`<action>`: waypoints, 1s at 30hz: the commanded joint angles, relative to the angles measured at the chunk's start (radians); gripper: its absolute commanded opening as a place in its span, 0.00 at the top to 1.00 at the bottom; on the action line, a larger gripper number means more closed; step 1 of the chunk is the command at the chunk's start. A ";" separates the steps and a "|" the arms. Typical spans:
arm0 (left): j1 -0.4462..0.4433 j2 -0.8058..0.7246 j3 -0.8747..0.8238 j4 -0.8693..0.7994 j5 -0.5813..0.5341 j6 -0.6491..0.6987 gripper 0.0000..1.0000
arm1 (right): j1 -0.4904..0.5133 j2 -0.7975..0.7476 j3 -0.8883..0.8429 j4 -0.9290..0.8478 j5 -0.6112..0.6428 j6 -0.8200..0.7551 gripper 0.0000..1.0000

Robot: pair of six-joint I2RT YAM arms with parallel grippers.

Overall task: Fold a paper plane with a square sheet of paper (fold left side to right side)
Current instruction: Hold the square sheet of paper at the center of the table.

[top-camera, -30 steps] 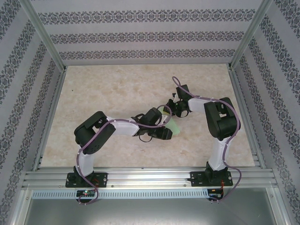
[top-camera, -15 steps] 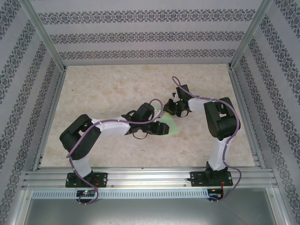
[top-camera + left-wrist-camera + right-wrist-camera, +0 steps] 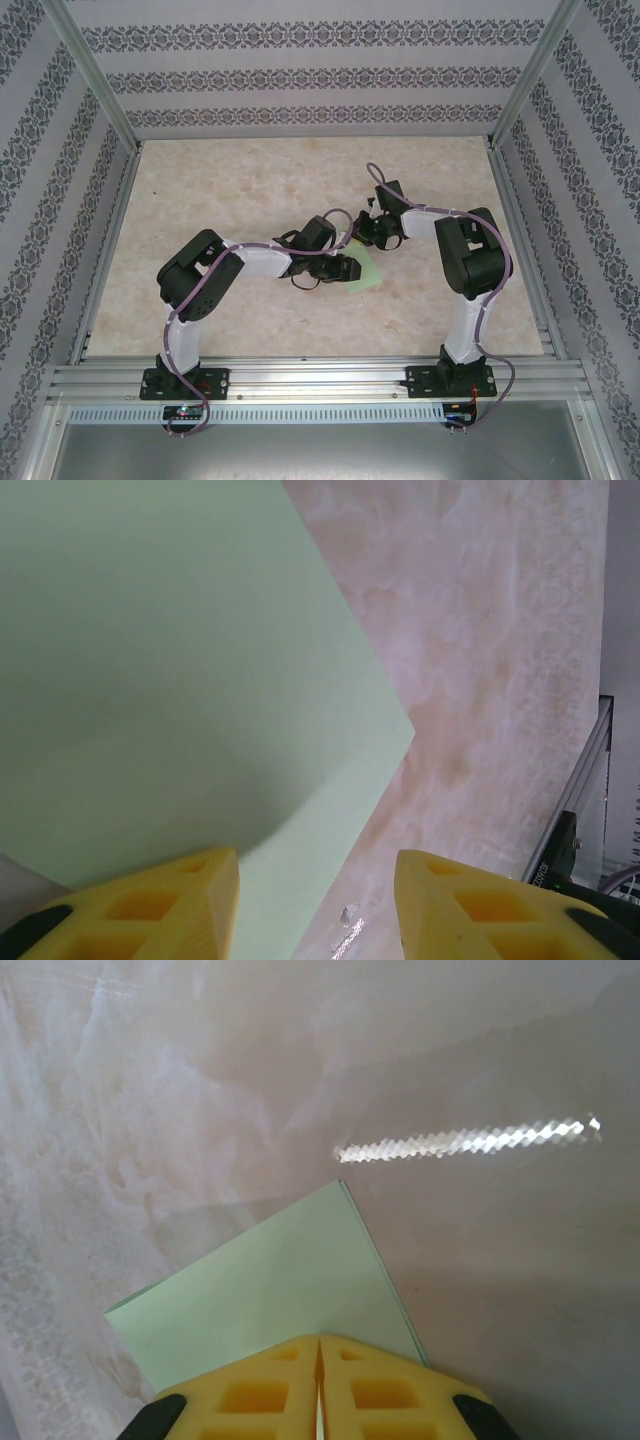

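Out in the middle of the marbled table the pale mint-green sheet of paper is lying flat, and both arms are reaching in over it. The left gripper is hovering at the sheet's left side, the right gripper at its far corner.

In the left wrist view the left gripper is holding its jaws partly open. One yellow fingertip is sitting over the paper, the other over bare table, and a corner of the sheet is pointing out towards the tabletop.

In the right wrist view the right gripper is keeping its jaws pressed together with no gap. The paper is running in under the yellow fingertips; I cannot tell whether an edge is nipped between them. Along the sheet's right edge a doubled line is showing, like two layers.
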 commanded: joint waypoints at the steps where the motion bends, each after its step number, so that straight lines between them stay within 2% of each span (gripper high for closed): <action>1: 0.001 0.020 0.007 -0.022 -0.033 0.008 0.54 | 0.013 -0.017 0.003 -0.025 0.040 -0.011 0.89; 5: 0.000 0.044 -0.029 -0.010 -0.039 -0.003 0.55 | 0.008 -0.069 0.046 -0.071 0.042 -0.029 0.83; 12: -0.003 0.055 -0.089 0.055 -0.041 -0.044 0.56 | -0.034 -0.234 0.083 -0.170 0.065 -0.080 0.65; 14: -0.005 0.054 -0.086 0.051 -0.041 -0.044 0.56 | -0.047 -0.299 0.047 -0.193 0.075 -0.093 0.65; 17: -0.008 0.050 -0.076 0.041 -0.042 -0.043 0.56 | -0.051 -0.417 -0.079 -0.203 0.071 -0.082 0.79; 19: -0.009 0.048 -0.067 0.034 -0.042 -0.043 0.56 | -0.047 -0.488 -0.176 -0.192 0.067 -0.056 0.84; 24: -0.017 0.048 -0.047 0.015 -0.046 -0.041 0.56 | -0.015 -0.674 -0.424 -0.150 0.074 0.017 0.88; 30: -0.025 0.053 -0.028 -0.014 -0.057 -0.029 0.56 | 0.021 -0.706 -0.544 -0.105 0.057 0.065 0.92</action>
